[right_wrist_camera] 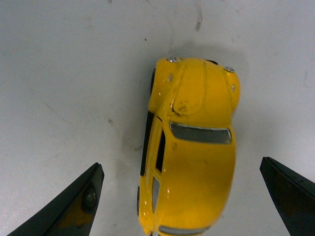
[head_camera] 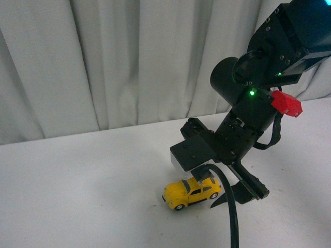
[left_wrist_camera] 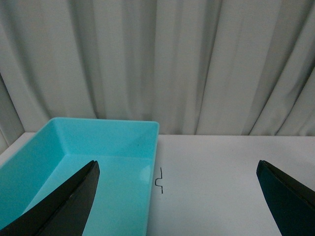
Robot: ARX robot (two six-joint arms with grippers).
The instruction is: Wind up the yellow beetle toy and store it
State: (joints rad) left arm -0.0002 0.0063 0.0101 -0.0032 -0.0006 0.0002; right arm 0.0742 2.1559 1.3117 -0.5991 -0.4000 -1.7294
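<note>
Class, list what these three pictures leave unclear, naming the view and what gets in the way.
- Toy car, right wrist view: its back end is cut off by the picture's edge.
- Toy car, front view: roof partly behind the right gripper and a black cable.
- Blue bin, left wrist view: its near part is cut off and covered by a left gripper finger.
- Small black mark on the table, left wrist view: too small to identify.
</note>
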